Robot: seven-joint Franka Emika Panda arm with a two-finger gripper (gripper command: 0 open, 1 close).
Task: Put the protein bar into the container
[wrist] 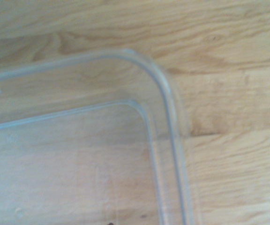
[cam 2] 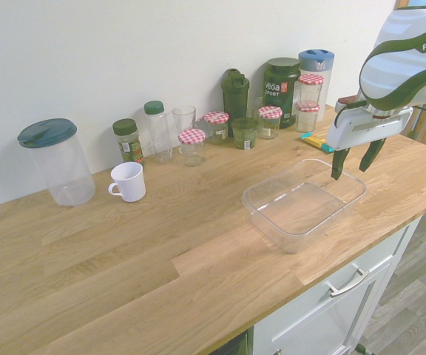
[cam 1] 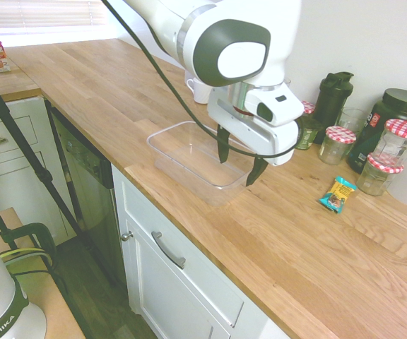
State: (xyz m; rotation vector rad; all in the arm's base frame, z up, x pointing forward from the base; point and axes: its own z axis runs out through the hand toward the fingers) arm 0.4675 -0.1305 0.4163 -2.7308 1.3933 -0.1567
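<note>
The protein bar (cam 1: 338, 195) lies flat on the wooden counter, teal and yellow, in front of the jars; in the second exterior view the protein bar (cam 2: 314, 140) shows just behind the arm. The container (cam 1: 188, 155) is a clear shallow tub with nothing in it, near the counter's front edge. My gripper (cam 1: 239, 161) hangs open with nothing between its fingers, over the tub corner nearest the bar. From the other side, the gripper (cam 2: 352, 161) hovers above the container (cam 2: 302, 203) at its far right corner. The wrist view shows that rounded corner of the container (wrist: 168, 93) from close by.
Glass jars with red-checked lids (cam 1: 340, 143), a black shaker (cam 1: 332, 95) and a dark tub (cam 1: 391, 116) stand along the wall beside the bar. A white mug (cam 2: 128, 181), a clear jug (cam 2: 56, 163) and small bottles (cam 2: 157, 129) stand further along.
</note>
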